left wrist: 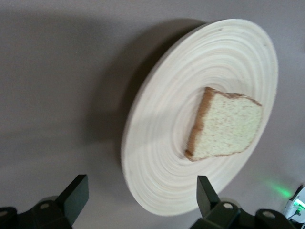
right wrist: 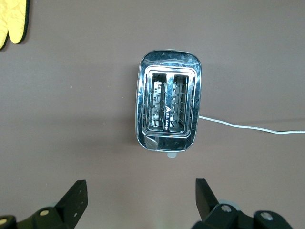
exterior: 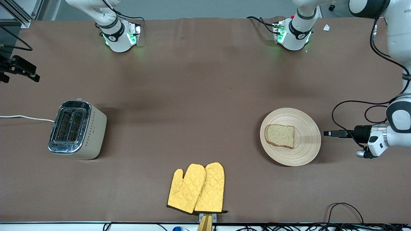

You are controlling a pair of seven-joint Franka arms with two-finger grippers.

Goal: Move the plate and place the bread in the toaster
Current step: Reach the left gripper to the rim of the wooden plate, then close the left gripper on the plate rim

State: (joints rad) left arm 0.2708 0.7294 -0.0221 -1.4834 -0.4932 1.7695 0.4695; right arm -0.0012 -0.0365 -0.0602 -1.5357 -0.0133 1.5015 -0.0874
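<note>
Pale wooden plate (exterior: pixel 305 146) with ring grooves lies flat on the brown table (exterior: pixel 192 96) toward the left arm's end; one slice of speckled bread (exterior: pixel 280 135) with a darker crust lies flat on the plate, off its centre toward the toaster's end; nothing touches the bread

Left gripper (exterior: pixel 330 133) is low beside the plate at the left arm's end of the table, pointing sideways at the plate rim and just short of it; in the left wrist view its two dark fingers (left wrist: pixel 76 193) stand wide apart with nothing between them, the plate (left wrist: pixel 162 157) and bread (left wrist: pixel 224 126) lying ahead of the gap

Toaster (exterior: pixel 78 130) stands upright toward the right arm's end, well apart from the plate; cream sides with a small dot pattern, chrome top, both slots bare of bread; white power cord (exterior: pixel 25 118) runs from it along the table toward that end's edge

Right gripper (right wrist: pixel 138 200) shows at the left edge of the front view; the right wrist view looks straight down on the toaster (right wrist: pixel 169 112) from high over it, fingers (right wrist: pixel 74 198) spread wide and holding nothing; cord (right wrist: pixel 248 128) trails off the toaster's side

Pair of yellow quilted oven mitts (exterior: pixel 197 188) lies flat near the table edge closest to the front camera, between toaster and plate, one mitt overlapping the other
</note>
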